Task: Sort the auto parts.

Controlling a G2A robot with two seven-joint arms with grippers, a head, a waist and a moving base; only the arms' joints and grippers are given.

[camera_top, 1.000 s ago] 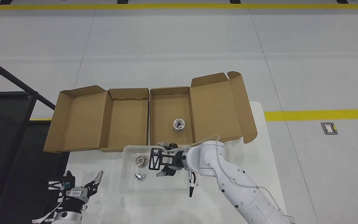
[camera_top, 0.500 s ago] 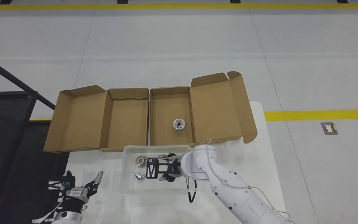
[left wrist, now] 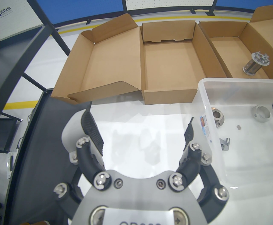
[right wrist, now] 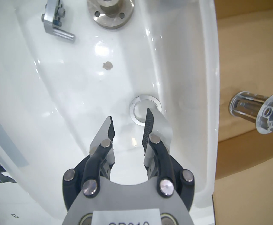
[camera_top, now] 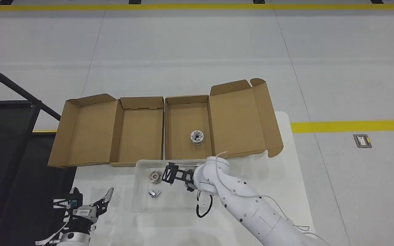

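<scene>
Silver ring (right wrist: 143, 97) lying flat in the clear plastic bin (right wrist: 187, 64), right by the wall on the cardboard box (right wrist: 245, 64) side. Looks like the next pick to me. Right tool (right wrist: 129, 116) hangs over it with its fingers apart, one tip over the ring's hole and the other just outside the rim. I'd go straight down like that and pinch one side of the rim, rather than trying to span the whole ring so close to the bin wall. It's smooth and round, so squeeze slow or it'll squirt away. Flanged bushing (right wrist: 111, 15) and little bracket (right wrist: 55, 23) sit well apart from it, no bother. Left tool (left wrist: 138, 117) sits with fingers spread over the bare surface (left wrist: 149, 127) beside the bin.
</scene>
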